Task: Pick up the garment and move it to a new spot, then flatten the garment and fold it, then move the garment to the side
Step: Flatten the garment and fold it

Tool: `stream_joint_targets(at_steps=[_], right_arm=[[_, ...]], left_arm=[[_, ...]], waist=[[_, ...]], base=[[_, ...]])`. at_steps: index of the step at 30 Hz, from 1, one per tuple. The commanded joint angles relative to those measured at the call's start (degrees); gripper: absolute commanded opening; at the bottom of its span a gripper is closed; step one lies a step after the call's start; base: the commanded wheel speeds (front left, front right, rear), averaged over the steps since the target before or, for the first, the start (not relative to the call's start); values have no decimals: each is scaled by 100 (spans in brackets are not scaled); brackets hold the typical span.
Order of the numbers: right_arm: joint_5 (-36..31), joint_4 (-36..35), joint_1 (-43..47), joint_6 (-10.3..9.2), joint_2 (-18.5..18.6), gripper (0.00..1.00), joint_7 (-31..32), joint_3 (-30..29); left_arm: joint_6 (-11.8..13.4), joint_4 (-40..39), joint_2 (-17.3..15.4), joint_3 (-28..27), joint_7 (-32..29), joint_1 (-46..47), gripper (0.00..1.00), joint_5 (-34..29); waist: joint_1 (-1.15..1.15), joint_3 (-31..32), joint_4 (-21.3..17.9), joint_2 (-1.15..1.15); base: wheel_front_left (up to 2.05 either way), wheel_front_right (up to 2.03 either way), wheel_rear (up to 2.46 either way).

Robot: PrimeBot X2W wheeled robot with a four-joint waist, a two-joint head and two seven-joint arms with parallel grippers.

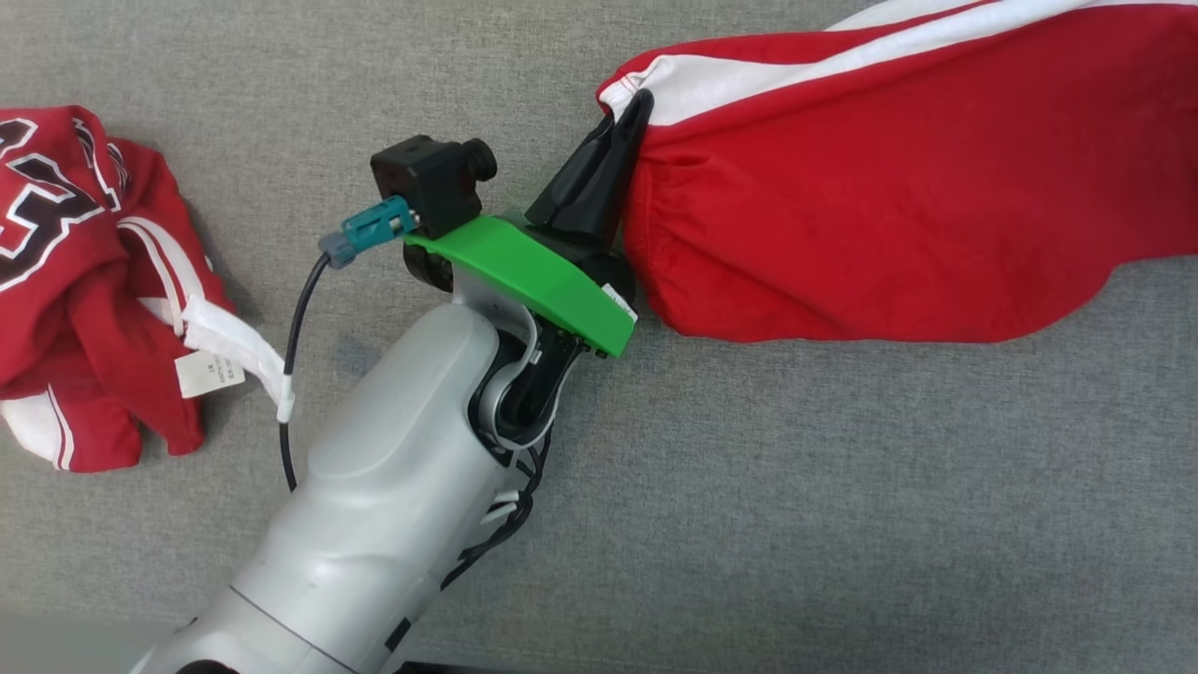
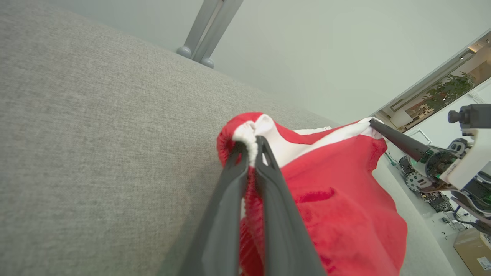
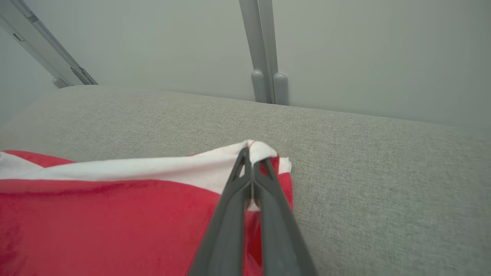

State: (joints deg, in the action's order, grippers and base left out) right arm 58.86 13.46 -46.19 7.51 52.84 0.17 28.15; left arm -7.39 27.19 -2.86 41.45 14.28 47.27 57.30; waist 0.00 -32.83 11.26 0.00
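Note:
The garment (image 1: 889, 215) is red with a white stripe and hangs stretched between my two grippers over the grey cloth surface (image 1: 796, 487). My left gripper (image 1: 635, 105) is shut on its white-edged left corner. In the left wrist view the dark fingers (image 2: 251, 145) pinch that white hem, and the garment (image 2: 345, 199) sags beyond them. The right gripper (image 2: 374, 122) holds the far corner there. In the right wrist view my right gripper (image 3: 251, 151) is shut on a white corner of the garment (image 3: 96, 214), which spreads to the left.
A second red garment (image 1: 84, 290) with black-and-white lettering and a white label lies crumpled at the left edge. Grey posts (image 3: 266, 50) rise behind the surface's far edge. A cardboard box (image 2: 473, 249) and equipment stand on the floor.

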Motion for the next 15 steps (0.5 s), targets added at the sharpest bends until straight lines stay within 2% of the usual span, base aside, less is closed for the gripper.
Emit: stream_joint_targets(at_steps=[1, 2, 3, 4, 10, 13, 15], right_arm=[[37, 91, -153, -3, -42, 0, -36, 111], [57, 154, -243, -4, -70, 0, -71, 209], [70, 201, -301, -4, -88, 13, -100, 284], [108, 268, -370, -3, -119, 100, -173, 354], [238, 337, -360, -2, -176, 100, -805, 693], [317, 255, -106, -2, -183, 100, -1155, 824], [373, 182, 86, -2, -232, 100, -1333, 851]], left_arm=[[-11, 69, -12, 48, 45, 154, 0, 53], [-11, 100, -11, 82, 43, 203, 7, 105], [-11, 134, -11, 114, 46, 236, 24, 129], [-11, 163, -11, 155, 48, 273, 100, 161], [29, 213, -17, 88, 101, 207, 100, -202], [236, -71, -140, -191, 94, -115, 100, -828], [481, -392, -231, -409, 93, -423, 100, -1386]], waist=[[0, -53, 0, 0], [0, -63, -9, 0], [0, -66, -18, 0], [0, -61, -33, 0], [0, 170, -132, 0], [0, 390, -206, 0], [0, 547, -279, 0]], base=[[0, 0, 0], [0, 0, 0], [0, 0, 0], [0, 0, 0], [0, 0, 0], [0, 0, 0], [0, 0, 0]])
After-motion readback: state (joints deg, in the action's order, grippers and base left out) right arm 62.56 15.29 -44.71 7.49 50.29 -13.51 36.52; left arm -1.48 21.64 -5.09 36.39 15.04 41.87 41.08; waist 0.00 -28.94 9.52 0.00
